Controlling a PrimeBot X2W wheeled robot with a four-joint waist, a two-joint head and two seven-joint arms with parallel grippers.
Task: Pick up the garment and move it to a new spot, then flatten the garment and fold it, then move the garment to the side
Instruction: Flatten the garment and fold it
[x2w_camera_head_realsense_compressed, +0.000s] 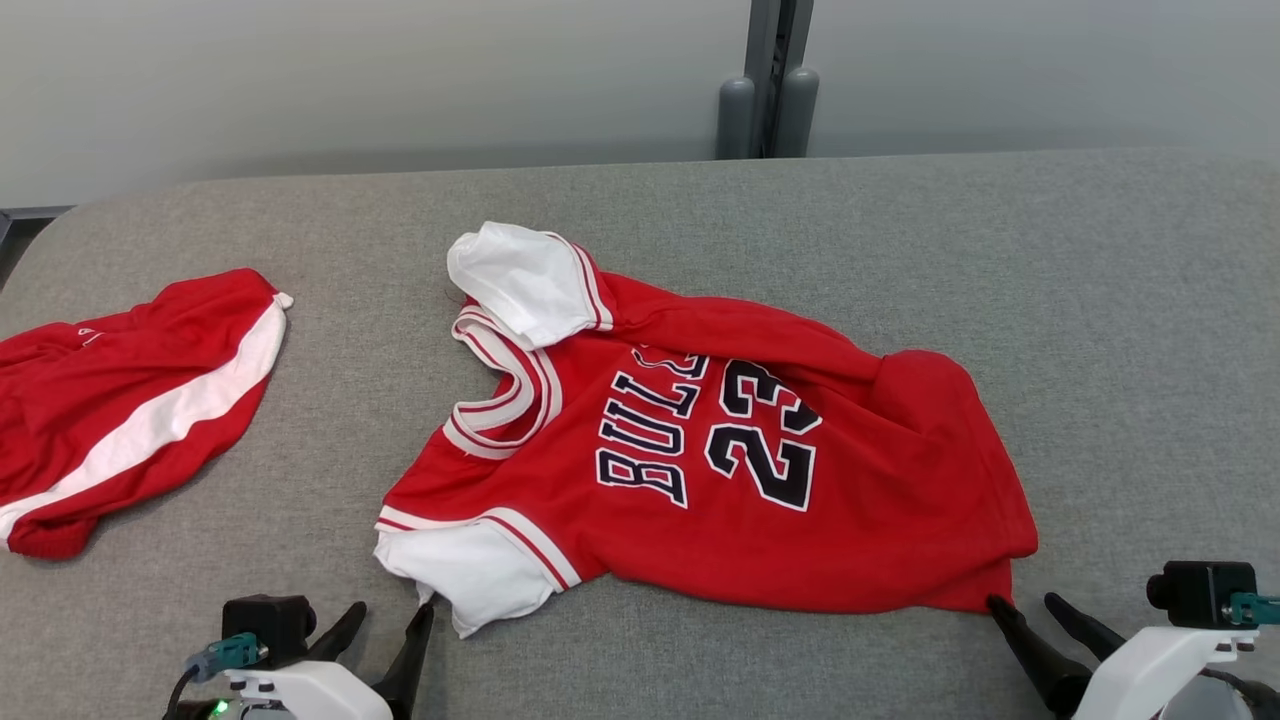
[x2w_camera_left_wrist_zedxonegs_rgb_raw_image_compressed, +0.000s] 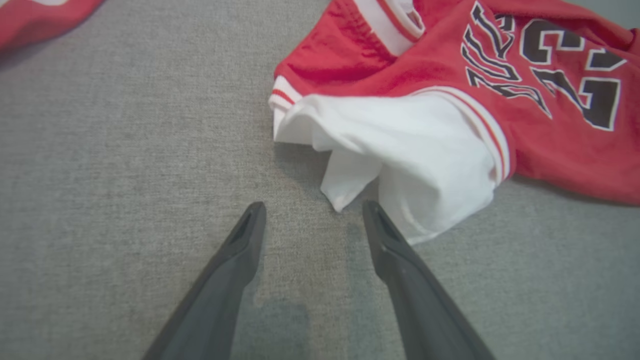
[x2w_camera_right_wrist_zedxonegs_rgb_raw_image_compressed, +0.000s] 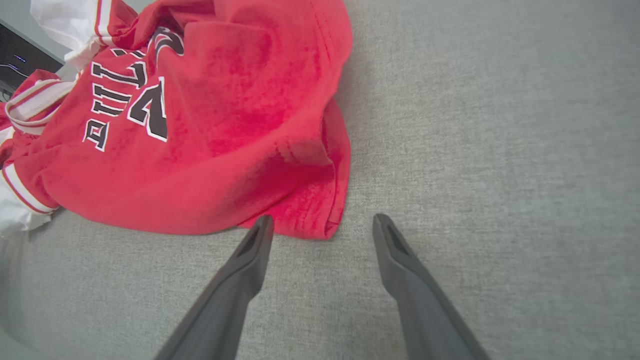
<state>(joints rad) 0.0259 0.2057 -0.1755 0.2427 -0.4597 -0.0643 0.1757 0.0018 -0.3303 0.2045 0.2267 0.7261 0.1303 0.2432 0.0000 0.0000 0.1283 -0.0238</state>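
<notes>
**Grey table (x2w_camera_head_realsense_compressed: 1100, 300), jaws wide, nothing gripped**

Grey woven cloth covers the table from edge to edge under both arms. At the lower left of the head view, the left gripper (x2w_camera_head_realsense_compressed: 393, 608) has its two dark fingers spread apart and holds nothing. In the left wrist view one fingertip lies just beside the loose white sleeve (x2w_camera_left_wrist_zedxonegs_rgb_raw_image_compressed: 415, 165), at its lower edge.

At the lower right, the right gripper (x2w_camera_head_realsense_compressed: 1022, 600) is spread just as wide and is also empty. In the right wrist view the garment's red hem corner (x2w_camera_right_wrist_zedxonegs_rgb_raw_image_compressed: 320, 210) sits just past the gap between its fingertips.

The garment, a red jersey (x2w_camera_head_realsense_compressed: 760, 520), lies rumpled across the middle of the frame. Its black "BULLS" lettering and "23" run sideways. Its striped collar (x2w_camera_head_realsense_compressed: 505, 390) points toward the left, and a second white sleeve (x2w_camera_head_realsense_compressed: 515, 280) is folded over at the upper centre.

Well apart at the far left lies another red garment (x2w_camera_head_realsense_compressed: 130, 400) with a white side stripe. A pale wall (x2w_camera_head_realsense_compressed: 300, 80) and a grey post (x2w_camera_head_realsense_compressed: 768, 100) stand behind the table along the top.
</notes>
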